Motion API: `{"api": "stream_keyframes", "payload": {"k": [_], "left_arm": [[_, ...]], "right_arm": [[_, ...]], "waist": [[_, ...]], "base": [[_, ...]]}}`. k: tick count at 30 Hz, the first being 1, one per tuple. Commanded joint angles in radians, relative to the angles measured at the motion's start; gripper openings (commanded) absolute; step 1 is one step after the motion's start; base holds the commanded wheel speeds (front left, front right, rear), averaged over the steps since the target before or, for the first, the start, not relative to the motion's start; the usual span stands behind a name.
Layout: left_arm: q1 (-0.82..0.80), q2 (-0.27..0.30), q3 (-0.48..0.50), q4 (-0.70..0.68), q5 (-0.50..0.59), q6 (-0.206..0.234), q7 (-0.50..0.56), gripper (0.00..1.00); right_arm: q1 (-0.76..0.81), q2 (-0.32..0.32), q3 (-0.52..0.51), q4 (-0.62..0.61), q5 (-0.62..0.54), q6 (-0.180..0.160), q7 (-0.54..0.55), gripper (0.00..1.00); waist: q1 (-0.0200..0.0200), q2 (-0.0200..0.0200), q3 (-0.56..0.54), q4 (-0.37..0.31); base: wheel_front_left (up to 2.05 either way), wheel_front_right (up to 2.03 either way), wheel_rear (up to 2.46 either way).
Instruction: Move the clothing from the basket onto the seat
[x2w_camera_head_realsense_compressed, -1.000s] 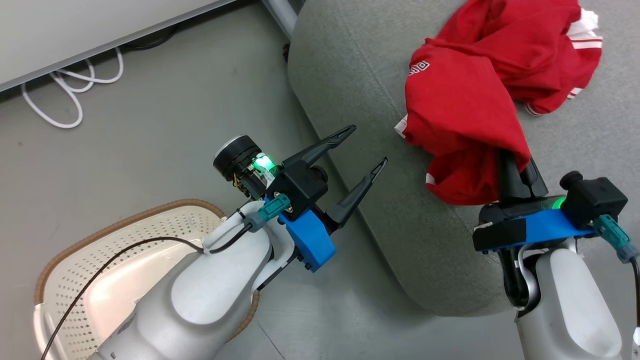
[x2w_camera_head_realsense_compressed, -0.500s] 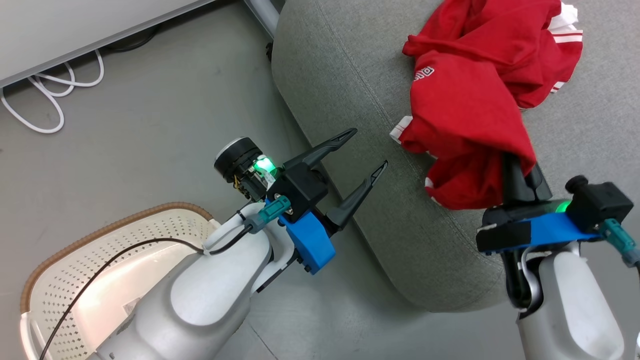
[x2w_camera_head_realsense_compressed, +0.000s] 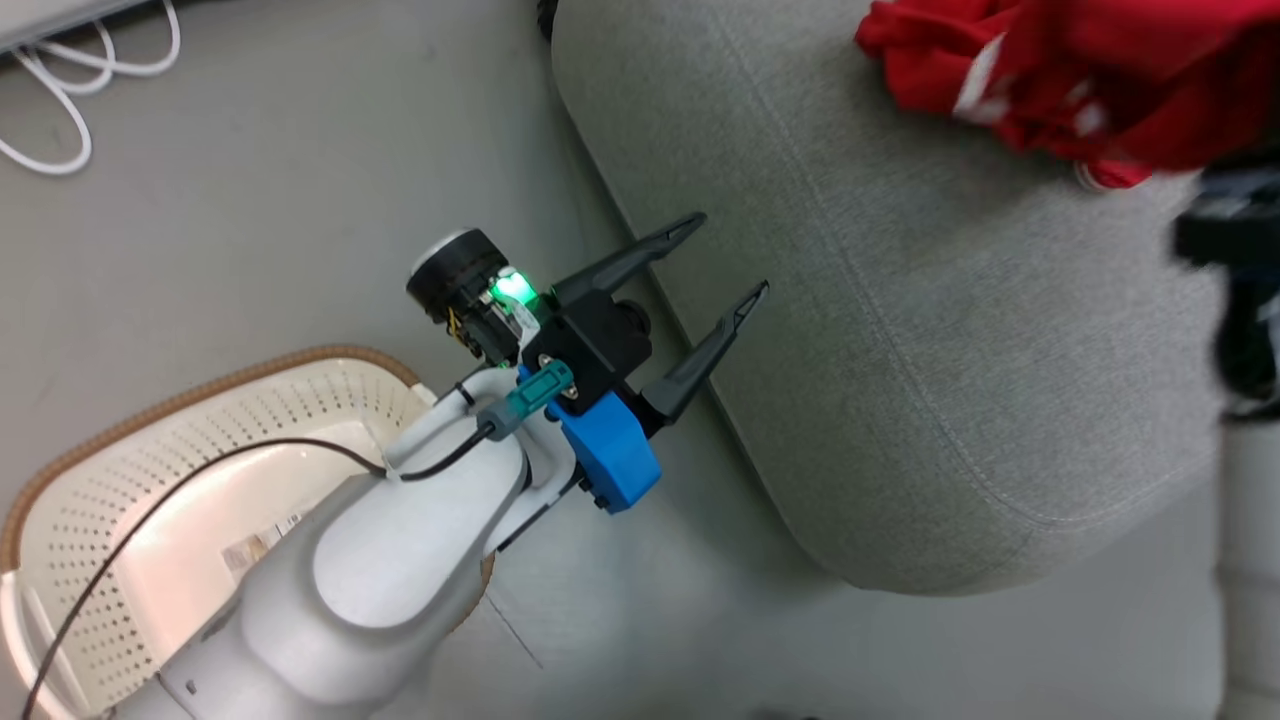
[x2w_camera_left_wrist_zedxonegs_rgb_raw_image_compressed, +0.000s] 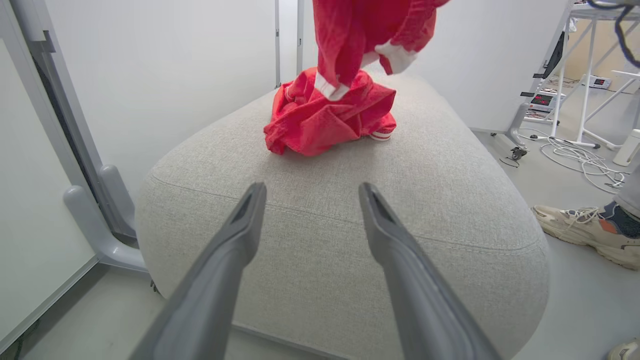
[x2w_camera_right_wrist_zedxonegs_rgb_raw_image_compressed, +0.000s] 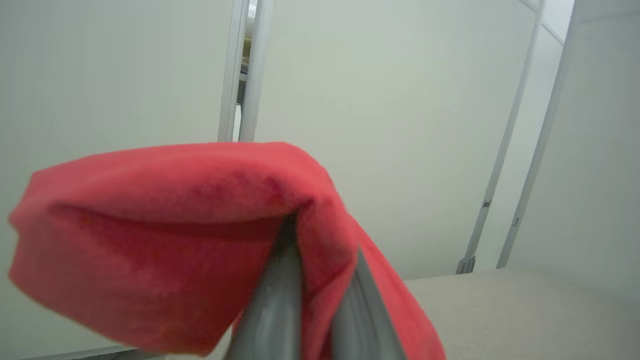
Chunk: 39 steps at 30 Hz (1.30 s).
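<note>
Right wrist view, starting at the tool: got the right gripper (x2w_camera_right_wrist_zedxonegs_rgb_raw_image_compressed: 322, 240) pinched shut on a fold of the held garment (x2w_camera_right_wrist_zedxonegs_rgb_raw_image_compressed: 150, 240), red fabric draped over both fingers (x2w_camera_right_wrist_zedxonegs_rgb_raw_image_compressed: 272, 320) and sagging off toward 8 o'clock. Left wrist view next: got the left gripper (x2w_camera_left_wrist_zedxonegs_rgb_raw_image_compressed: 311, 190) spread wide with nothing between the fingers (x2w_camera_left_wrist_zedxonegs_rgb_raw_image_compressed: 220, 270), aimed at the near edge of the seat (x2w_camera_left_wrist_zedxonegs_rgb_raw_image_compressed: 450, 165). Past that, up at 12 o'clock, the held garment again, dangling with its long axis running 12 to 6, white-trimmed ends pointing down right over the piled garment (x2w_camera_left_wrist_zedxonegs_rgb_raw_image_compressed: 325, 120) (can't tell if actually touching). Piled garment crumpled on the far part of the seat, wider than tall, roughly 9 to 3, not really pointing anywhere. Over in the head view, basket (x2w_camera_head_realsense_compressed: 200, 385) down at 8 o'clock under the left forearm (x2w_camera_head_realsense_compressed: 400, 570), no red visible inside, just a paper label (x2w_camera_head_realsense_compressed: 262, 535) on the bottom, though partly hidden by the arm. So guessing nearly done: one piece down, second hanging above the seat, only the lowering and let-go left.
</note>
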<state>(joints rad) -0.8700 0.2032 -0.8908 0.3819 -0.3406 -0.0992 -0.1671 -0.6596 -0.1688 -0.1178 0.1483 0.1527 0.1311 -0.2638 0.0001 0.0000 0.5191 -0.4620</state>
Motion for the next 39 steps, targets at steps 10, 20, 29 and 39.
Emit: {"api": "stream_keyframes", "payload": {"k": [10, 20, 29, 39], "left_arm": [[-0.085, 0.062, 0.009, -0.068, 0.033, 0.016, 0.048, 1.0], [-0.133, 0.083, -0.003, -0.114, 0.054, 0.015, 0.069, 1.0], [-0.134, 0.076, -0.01, -0.104, 0.045, 0.022, 0.052, 1.0], [-0.114, 0.06, -0.014, -0.074, 0.031, 0.032, 0.011, 1.0]], "right_arm": [[-0.242, -0.174, -0.252, 0.028, 0.008, -0.001, -0.001, 0.0], [-0.286, -0.216, -0.347, 0.283, 0.003, -0.001, -0.001, 0.0], [-0.23, -0.158, -0.336, 0.405, -0.024, -0.001, -0.001, 0.0], [-0.15, -0.169, -0.286, 0.411, 0.021, -0.001, -0.001, 1.0]], "waist": [[-0.0001, 0.0, 0.192, 0.038], [-0.0001, 0.0, 0.303, 0.062], [-0.0001, 0.0, 0.308, 0.08], [-0.0001, 0.0, 0.25, 0.094]], "base": [[0.0, 0.0, 0.0], [0.0, 0.0, 0.0], [0.0, 0.0, 0.0], [0.0, 0.0, 0.0]]}}
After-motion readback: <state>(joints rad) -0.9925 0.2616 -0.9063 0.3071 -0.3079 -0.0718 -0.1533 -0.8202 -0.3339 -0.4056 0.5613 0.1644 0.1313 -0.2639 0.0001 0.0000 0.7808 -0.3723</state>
